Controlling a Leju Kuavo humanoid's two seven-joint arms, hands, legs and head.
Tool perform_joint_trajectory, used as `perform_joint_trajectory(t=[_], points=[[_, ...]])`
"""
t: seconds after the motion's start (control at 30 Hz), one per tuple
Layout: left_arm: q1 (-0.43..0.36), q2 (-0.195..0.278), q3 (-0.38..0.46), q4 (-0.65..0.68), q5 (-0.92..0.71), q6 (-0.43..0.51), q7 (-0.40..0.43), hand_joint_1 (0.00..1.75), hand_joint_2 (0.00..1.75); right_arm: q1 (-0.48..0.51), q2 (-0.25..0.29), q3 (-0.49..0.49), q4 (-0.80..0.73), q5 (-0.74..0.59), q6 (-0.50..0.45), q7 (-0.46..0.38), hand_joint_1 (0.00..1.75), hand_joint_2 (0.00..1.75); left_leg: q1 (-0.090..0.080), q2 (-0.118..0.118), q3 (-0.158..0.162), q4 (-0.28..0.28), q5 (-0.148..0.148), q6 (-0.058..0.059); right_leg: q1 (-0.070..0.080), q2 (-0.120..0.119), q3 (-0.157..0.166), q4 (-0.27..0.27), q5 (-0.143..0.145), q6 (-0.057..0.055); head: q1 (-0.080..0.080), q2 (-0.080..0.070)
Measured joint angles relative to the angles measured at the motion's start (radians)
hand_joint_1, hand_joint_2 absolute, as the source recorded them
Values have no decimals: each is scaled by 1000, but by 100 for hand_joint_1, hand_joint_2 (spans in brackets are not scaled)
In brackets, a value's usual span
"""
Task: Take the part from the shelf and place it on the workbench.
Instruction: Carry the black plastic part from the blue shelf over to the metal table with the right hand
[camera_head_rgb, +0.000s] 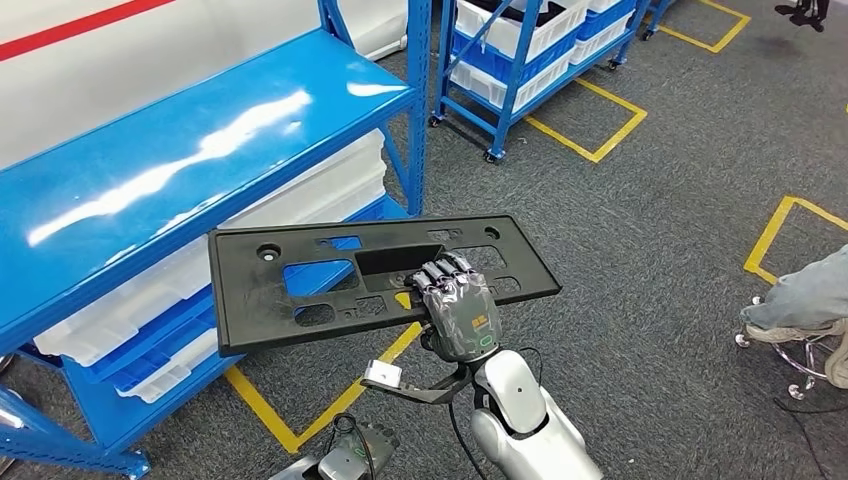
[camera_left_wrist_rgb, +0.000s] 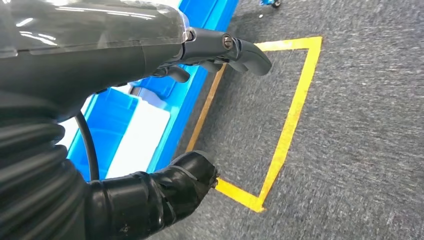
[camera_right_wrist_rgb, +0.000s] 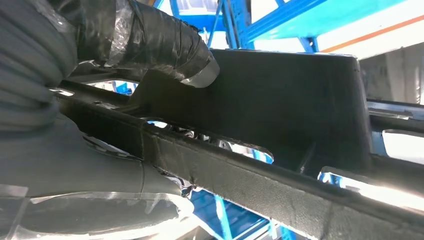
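Item: flat black plastic part (camera_head_rgb: 300, 285) with cut-outs, held level in the air just in front of the blue shelf (camera_head_rgb: 180, 160), above grey carpet (camera_head_rgb: 650, 230) marked with yellow tape (camera_head_rgb: 590, 150). Our right hand (camera_head_rgb: 458, 308) grips the part's near edge, fingers curled over the top, thumb (camera_right_wrist_rgb: 165, 42) pressed beneath. Our left hand (camera_left_wrist_rgb: 150, 45) hangs low beside the shelf, fingers loosely apart, holding nothing. White bins (camera_head_rgb: 300, 195) sit inside the shelf.
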Motion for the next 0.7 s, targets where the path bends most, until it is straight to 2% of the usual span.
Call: perform_joint_trajectory(t=[0.03, 0.07, 0.13, 0.2, 0.27, 0.3, 0.33, 0.37, 0.4, 0.43, 0.47, 0.53, 0.6, 0.67, 0.7], points=[[0, 0, -1, 0, 0, -3, 2, 0, 175, -1, 0, 0, -2, 1, 0, 0, 175, 175, -3, 7, 0, 0, -1, -2, 6, -13, 19, -39, 8, -5, 0, 0], [0, 0, -2, 0, 0, -7, 3, 0, 175, -2, 0, 0, -3, 1, 0, -1, 175, 175, -5, 14, -1, 1, -2, -5, 11, -18, 25, -54, 7, -9, 0, 0], [0, 0, -3, 0, 0, -17, 6, 0, 175, -2, 0, 0, -4, 2, 0, -1, 175, 175, -6, 26, -1, 1, -6, -13, 9, -3, 25, -60, 11, -16, -1, 0], [-1, 1, -4, 0, 0, -25, 8, 0, 175, -3, 0, 1, -5, 2, -1, -1, 175, 175, -3, 5, -13, 34, -33, -22, 1, 13, 27, -68, 17, -27, -1, 0], [1, 4, -5, 0, 0, -33, 9, 0, 175, -5, 1, 2, -7, 2, -1, -1, 175, 175, 1, -32, -58, 141, -92, -29, -4, 28, 29, -72, 21, -35, -1, 0], [2, 5, -5, 1, 0, -36, 9, 0, 175, -5, 2, 2, -7, 2, -1, -1, 175, 175, 3, -40, -87, 204, -120, -32, -4, 35, 28, -71, 21, -36, -2, 0], [4, 5, -5, 1, 0, -39, 10, 0, 175, -5, 2, 3, -7, 2, -1, -1, 175, 175, 4, -44, -112, 256, -138, -34, -4, 43, 28, -71, 21, -36, -1, 0], [5, 6, -6, 1, 0, -39, 11, 0, 175, -4, 2, 4, -7, 2, 0, -1, 175, 175, 5, -45, -127, 285, -142, -36, -4, 50, 28, -70, 21, -36, -1, 0], [6, 6, -6, 1, 0, -40, 11, 0, 175, -3, 2, 5, -7, 2, 0, -1, 175, 175, 7, -45, -129, 286, -131, -38, -4, 57, 28, -69, 21, -36, -1, 0], [6, 6, -6, 2, 0, -41, 12, 0, 175, -3, 2, 7, -7, 2, 0, -1, 175, 175, 10, -45, -119, 261, -108, -39, -5, 66, 28, -67, 21, -36, -1, 0], [7, 7, -6, 2, 0, -42, 14, 0, 175, -3, 2, 8, -7, 2, -1, -1, 175, 175, 13, -50, -96, 211, -74, -41, -6, 77, 28, -63, 20, -34, -1, 0], [7, 7, -7, 2, -3, -44, 22, 0, 175, -4, 2, 11, -7, 2, -1, -1, 175, 175, 22, -81, -42, 90, -21, -44, -8, 96, 22, -50, 15, -25, -1, 0], [7, 8, -10, 2, -12, -44, 32, 0, 175, -5, 2, 13, -8, 2, -1, -1, 175, 175, 24, -107, -18, 34, -11, -40, -9, 111, 9, -40, 14, -12, -1, 0], [6, 7, -18, 2, -30, -40, 40, 0, 175, -3, 2, 14, -9, 2, -1, -1, 175, 175, 20, -100, -19, 31, -10, -28, -12, 123, 1, -39, 19, 1, 0, 0], [4, 7, -26, 2, -42, -37, 43, 0, 175, -2, 2, 14, -10, 2, -1, -1, 175, 175, 20, -92, -18, 29, -6, -21, -13, 118, -3, -35, 15, 5, 0, 0]])
